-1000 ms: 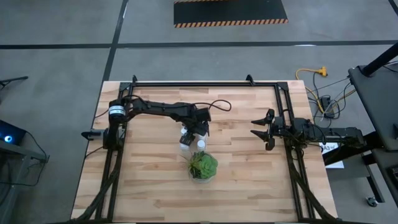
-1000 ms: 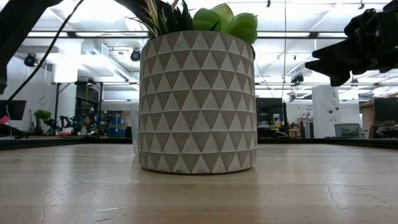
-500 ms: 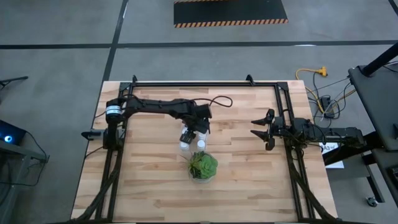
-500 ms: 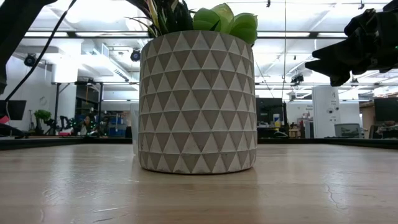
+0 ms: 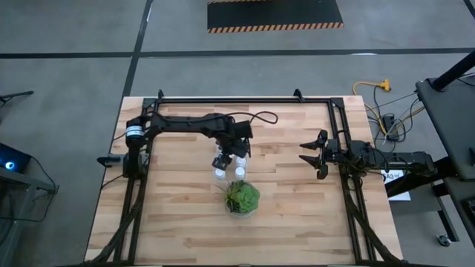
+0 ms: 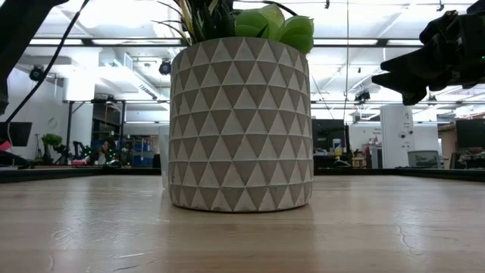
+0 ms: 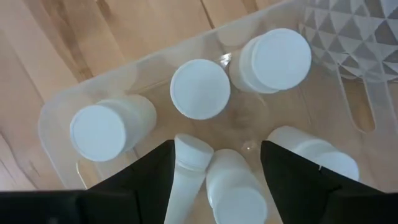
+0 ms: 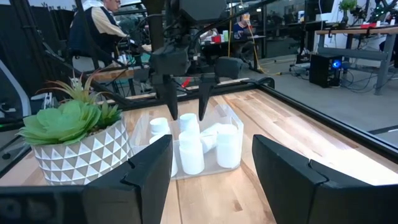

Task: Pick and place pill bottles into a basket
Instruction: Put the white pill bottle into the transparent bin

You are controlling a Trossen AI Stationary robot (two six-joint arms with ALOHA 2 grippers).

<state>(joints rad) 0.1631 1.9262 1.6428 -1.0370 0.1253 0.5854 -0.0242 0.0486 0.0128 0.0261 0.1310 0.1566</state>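
Note:
The basket (image 7: 55, 107) is a clear bin on the wooden table, right by the far side of the potted plant (image 5: 242, 197). Several white pill bottles lie in it: some stand upright (image 7: 200, 89), others lie on their sides (image 7: 231, 186). My left gripper (image 8: 187, 112) hangs open over the basket (image 8: 231, 122), fingers pointing down, clear of the bottles, with nothing between them. My right gripper (image 5: 303, 153) waits open at the table's right side, pointing level toward the basket.
The plant's patterned pot (image 6: 241, 125) stands close against the basket's near side and fills the middle of the low view. A black frame (image 5: 245, 99) runs along the table's far edge and sides. A person (image 8: 99, 25) sits beyond the table.
My left gripper has risen straight up from the basket, still open and pointing down. The bottles in the basket have kept their places.

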